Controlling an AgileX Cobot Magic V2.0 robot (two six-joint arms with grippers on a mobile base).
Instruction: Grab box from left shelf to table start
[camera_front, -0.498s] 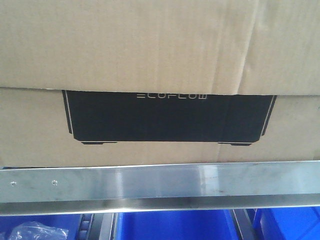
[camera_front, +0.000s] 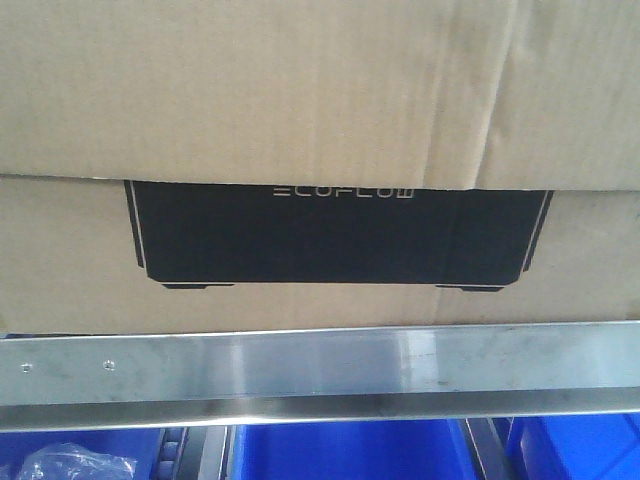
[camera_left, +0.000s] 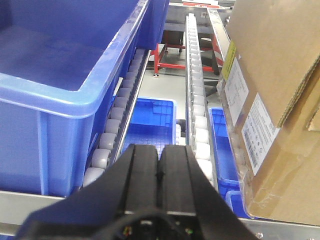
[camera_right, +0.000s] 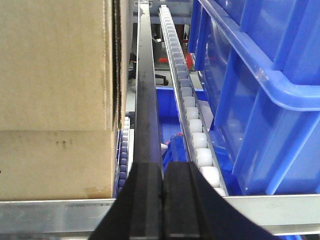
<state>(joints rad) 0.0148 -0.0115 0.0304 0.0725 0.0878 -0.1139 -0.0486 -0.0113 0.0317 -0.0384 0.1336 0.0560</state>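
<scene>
Logged box (camera_front: 320, 100) sitting on left shelf (camera_front: 320, 365), not yet lifted; whole transfer to surface judged outstanding. Read black printed panel as facing front camera, lettering upright; long axis taken to run side to side along shelf front. Found left gripper (camera_left: 159, 175) and right gripper (camera_right: 162, 185) flanking box, fingers pressed together, holding nothing.

Front view sharp, well lit; glare on left shelf (camera_front: 400, 362).
</scene>
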